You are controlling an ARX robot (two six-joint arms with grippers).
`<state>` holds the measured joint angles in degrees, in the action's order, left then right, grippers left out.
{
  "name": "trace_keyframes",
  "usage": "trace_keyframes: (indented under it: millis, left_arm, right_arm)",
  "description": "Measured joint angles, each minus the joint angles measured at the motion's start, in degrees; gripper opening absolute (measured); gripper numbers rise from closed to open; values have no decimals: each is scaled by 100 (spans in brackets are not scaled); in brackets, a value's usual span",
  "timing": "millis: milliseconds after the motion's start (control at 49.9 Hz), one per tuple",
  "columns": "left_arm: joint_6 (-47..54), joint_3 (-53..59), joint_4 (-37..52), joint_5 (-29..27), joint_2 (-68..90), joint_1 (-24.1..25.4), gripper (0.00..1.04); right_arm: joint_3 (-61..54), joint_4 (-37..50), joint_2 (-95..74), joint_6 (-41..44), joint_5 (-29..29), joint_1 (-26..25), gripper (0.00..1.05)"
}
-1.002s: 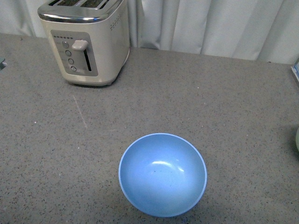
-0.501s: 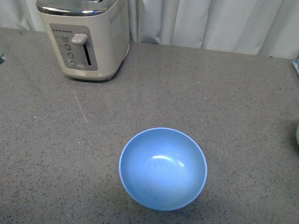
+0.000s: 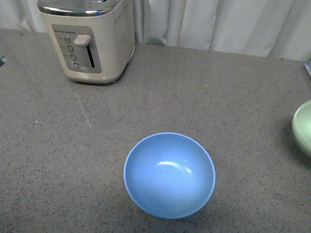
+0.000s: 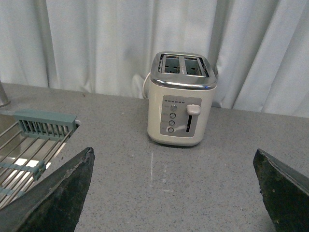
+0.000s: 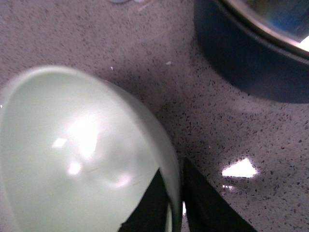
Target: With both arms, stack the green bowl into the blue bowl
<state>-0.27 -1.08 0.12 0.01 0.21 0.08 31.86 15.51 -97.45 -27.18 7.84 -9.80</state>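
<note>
The blue bowl [image 3: 169, 174] sits upright and empty on the grey counter, near the front centre. The green bowl [image 3: 303, 127] shows only partly at the right edge of the front view, lifted off the counter. In the right wrist view my right gripper [image 5: 175, 205] is shut on the green bowl [image 5: 82, 154], one black finger inside the rim and one outside. My left gripper [image 4: 176, 188] is open and empty, its black fingers [image 4: 58, 193] wide apart above bare counter, facing the toaster. Neither arm shows in the front view.
A cream toaster [image 3: 90, 39] stands at the back left; it also shows in the left wrist view [image 4: 182, 104]. A sink with a wire rack [image 4: 29, 145] lies left of it. A dark blue pot [image 5: 251, 53] stands close to the green bowl. White curtains hang behind.
The green bowl has come further into the front view from the right edge. The camera view shifted slightly a second ago; the blue bowl has not moved.
</note>
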Motion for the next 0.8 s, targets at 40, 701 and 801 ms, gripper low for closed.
trace_keyframes:
  millis: [40,701,801]
  left_arm:
    - [0,0,0,0,0,0,98]
    - [0,0,0,0,0,0,98]
    - [0,0,0,-2,0,0,98]
  right_arm:
    - [-2,-44,168,-50,-129,0,2]
    - [-286,269,632,-389,-348,848,2]
    - [-271,289,603,-470,-321,1196,2]
